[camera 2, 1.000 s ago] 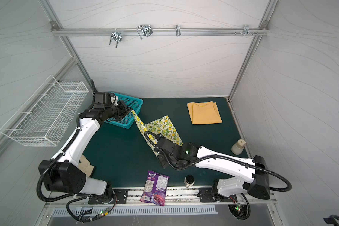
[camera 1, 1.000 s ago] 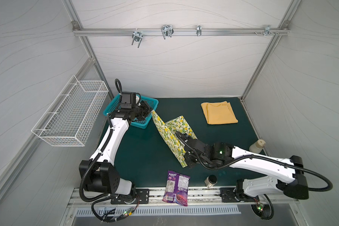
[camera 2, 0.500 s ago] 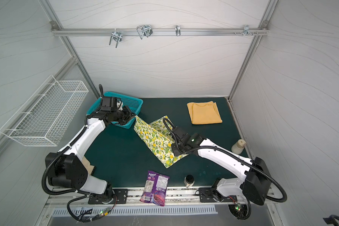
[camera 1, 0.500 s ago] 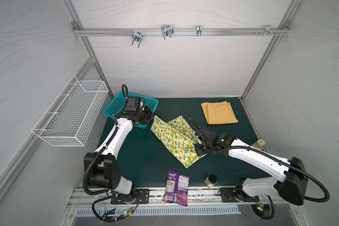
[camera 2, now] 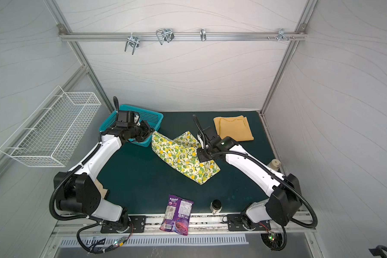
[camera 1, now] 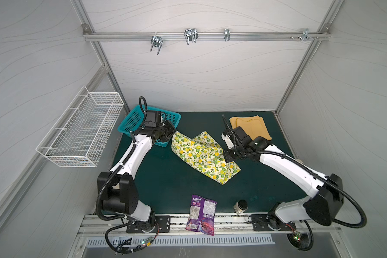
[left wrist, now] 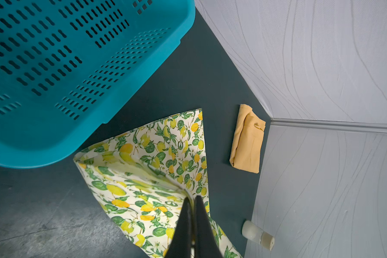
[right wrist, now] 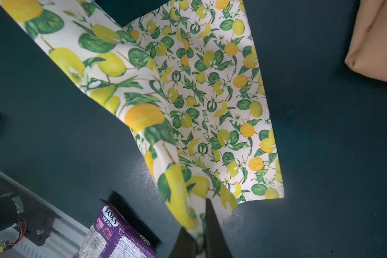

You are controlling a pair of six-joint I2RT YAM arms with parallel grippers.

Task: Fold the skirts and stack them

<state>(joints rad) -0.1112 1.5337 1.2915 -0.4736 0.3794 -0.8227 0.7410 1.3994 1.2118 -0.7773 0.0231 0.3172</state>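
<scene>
**Both claws pinch the lemon skirt to lay its fold**

The lemon skirt (camera 1: 201,156) lies at the centre of the green mat (camera 1: 165,185), partly doubled over, with a ridge of cloth lifted off the surface. The left gripper (left wrist: 191,198) is pressed together on the skirt's corner at ten o'clock, just beside the teal basket (camera 1: 130,122). The left wrist view shows the cloth edge running in between the black fingers. The right gripper (right wrist: 199,223) is likewise clamped on the skirt, on its side at three o'clock, and cloth drapes away from it in the right wrist view. Gripping two separated points likely keeps the fabric stretched, so the fold can go down straight rather than bunched.

The mustard skirt (camera 1: 250,127) rests folded flat at one o'clock on the mat, near the back wall and apart from the lemon one. It is probably the base of the stack, parked clear of the working area. The snack bag (camera 1: 202,214) at six o'clock overhangs the mat's front edge, out of the way.
</scene>
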